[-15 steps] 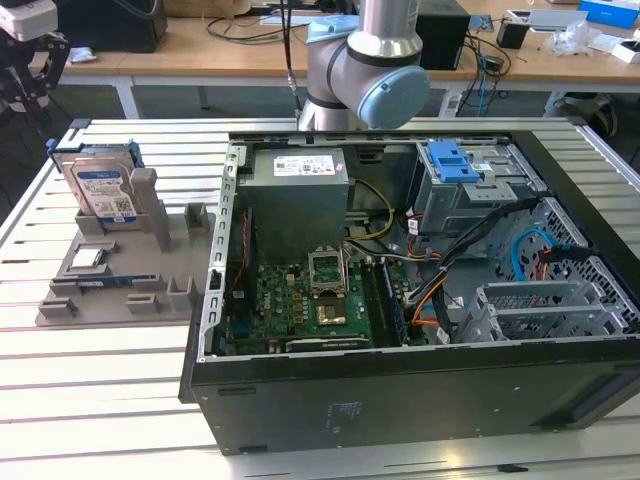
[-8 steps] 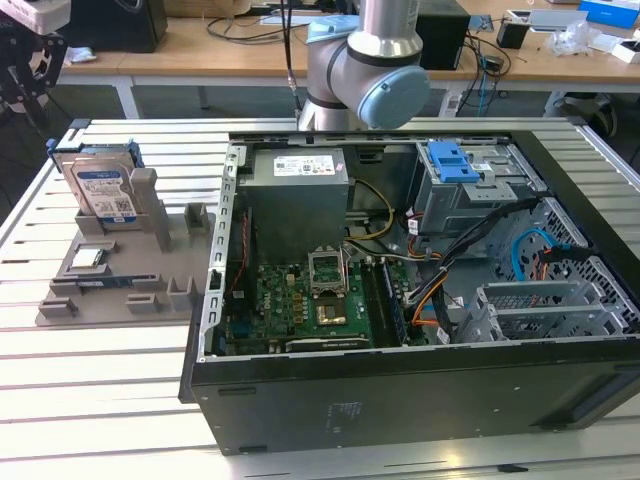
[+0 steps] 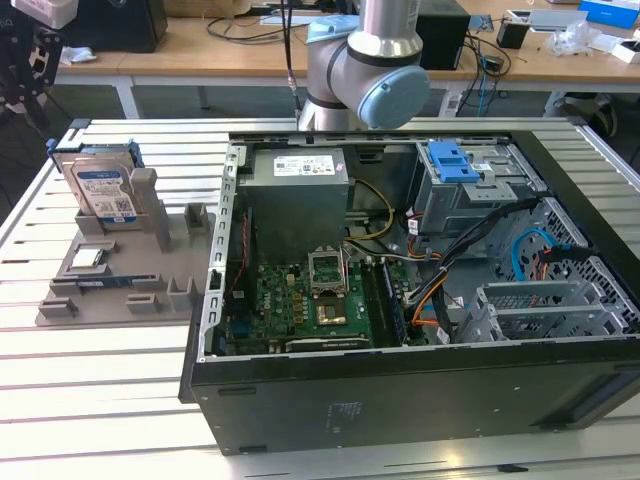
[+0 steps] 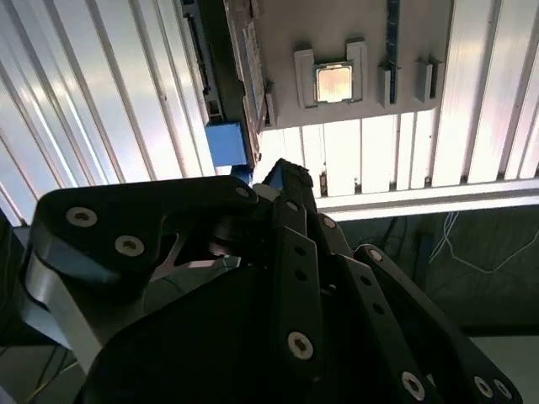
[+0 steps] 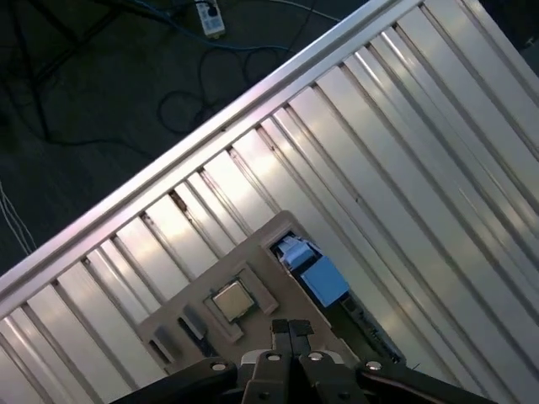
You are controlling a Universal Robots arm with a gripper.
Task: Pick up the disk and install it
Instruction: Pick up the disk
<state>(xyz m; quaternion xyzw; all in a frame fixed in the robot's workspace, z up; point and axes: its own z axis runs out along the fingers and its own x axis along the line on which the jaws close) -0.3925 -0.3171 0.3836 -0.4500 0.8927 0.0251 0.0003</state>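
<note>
silver arm [image 3: 330, 80], blue cap [image 3: 395, 97] — black gripper [image 5: 290, 326]

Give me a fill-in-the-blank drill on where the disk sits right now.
1. The disk stands ___ in the grey holder.
2. The holder lies to the exterior view's ___ of the computer case.
3. The plastic handle inside the case is coloured ___.
Missing words: upright; left; blue.

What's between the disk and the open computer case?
In the exterior view, upright posts of the grey holder stand between the disk and the computer case.
</note>
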